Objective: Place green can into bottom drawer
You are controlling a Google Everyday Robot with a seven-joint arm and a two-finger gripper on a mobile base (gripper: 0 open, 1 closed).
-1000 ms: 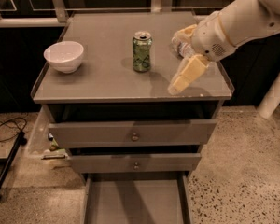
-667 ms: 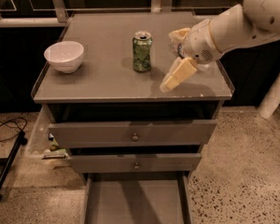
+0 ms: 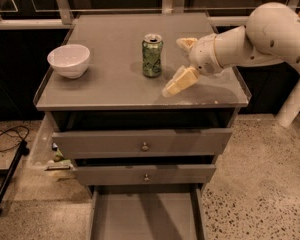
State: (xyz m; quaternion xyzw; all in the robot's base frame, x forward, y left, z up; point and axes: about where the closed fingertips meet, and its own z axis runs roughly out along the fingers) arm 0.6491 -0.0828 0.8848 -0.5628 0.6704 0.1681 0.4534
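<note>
In the reach step, the gripper (image 3: pixel 175 65), fingers (image 3: pixel 180 81) apart, hovers just right of the green can (image 3: pixel 152 55) and must next slide left around it.

My arm (image 3: pixel 270 34) is glossy white, built of fat rounded segments, with a few small dark dots on the biggest shell. Its gripper (image 3: pixel 176 66), over the right side of the cabinet top (image 3: pixel 110 81), has two pale yellowish fingers (image 3: pixel 180 81), spread apart.

Gripper (image 3: pixel 175 66) spread wide, just beside upright green can (image 3: pixel 152 55).
</note>
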